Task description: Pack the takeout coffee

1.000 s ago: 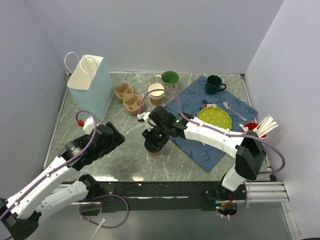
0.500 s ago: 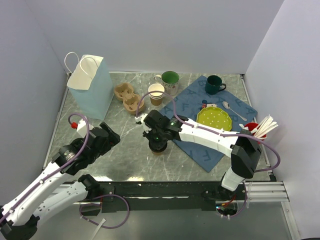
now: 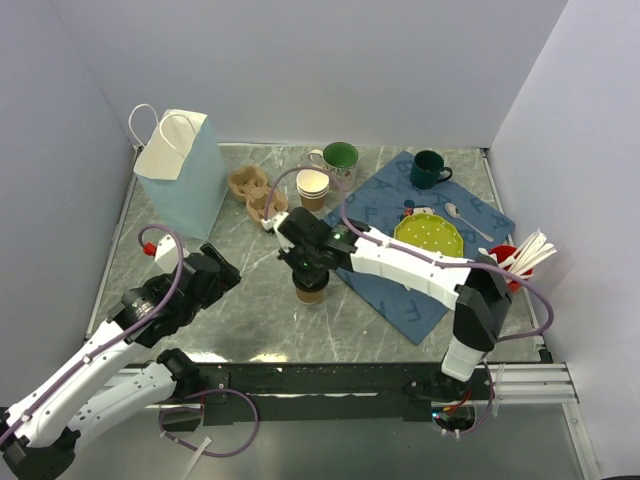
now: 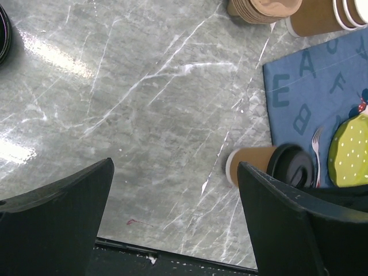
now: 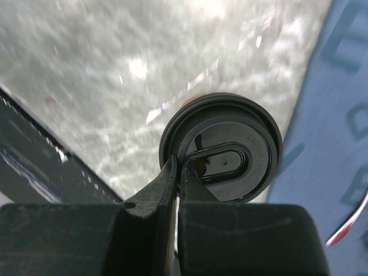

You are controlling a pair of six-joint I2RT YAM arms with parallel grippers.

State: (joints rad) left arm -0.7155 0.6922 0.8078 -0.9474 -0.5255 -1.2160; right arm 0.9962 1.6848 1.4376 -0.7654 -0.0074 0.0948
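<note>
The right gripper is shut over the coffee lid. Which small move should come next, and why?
Probably lift the cup gently by the black lid: the right gripper is shut, tips together on the lid's edge.

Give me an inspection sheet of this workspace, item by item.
Surface: grey marble table, white-veined.
Job's things: takeout coffee upright beside the blue mat, black lid on.
Clutter: paper bag, cup carrier, cup stack, green-lined mug, dark green mug, dotted plate, spoon, fork, cutlery holder.
Grippers: left gripper open, over the marble; right gripper shut, tips at the lid's rim.
Cables: purple cables loop off both arms.
Surroundings: plain pale walls on three sides.
</note>
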